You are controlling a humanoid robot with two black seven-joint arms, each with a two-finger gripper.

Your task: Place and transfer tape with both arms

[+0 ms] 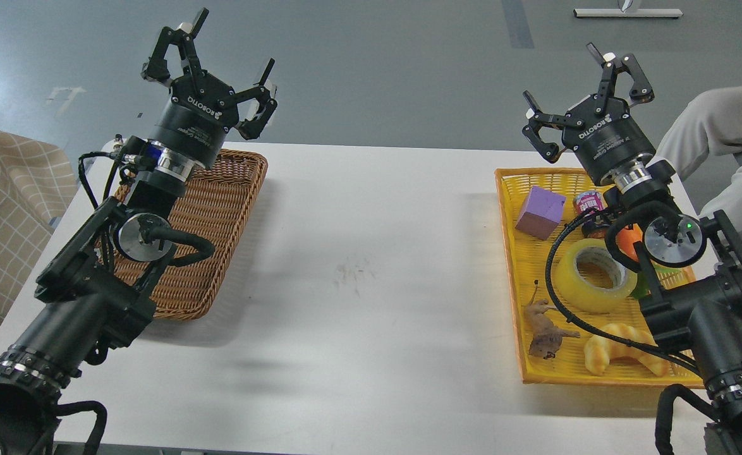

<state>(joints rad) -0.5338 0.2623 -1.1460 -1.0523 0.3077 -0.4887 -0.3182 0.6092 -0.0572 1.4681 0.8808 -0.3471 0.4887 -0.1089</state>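
nothing of the task looks done: the tape [593, 275] lies in the yellow tray [509, 253], untouched; left gripper [222, 69] and right gripper [583, 104] hover spread wide, empty; wicker basket [232, 208] awaits.

The floor [371, 69] is smooth grey-blue with a darker strip [517, 24] running away at upper centre. A white table [358, 284] fills the foreground. A beige checked cloth [4, 215] lies at left; a white base [627, 12] stands at the top right.

We look forward and down from head height over the white table [358, 265], both arms entering below.
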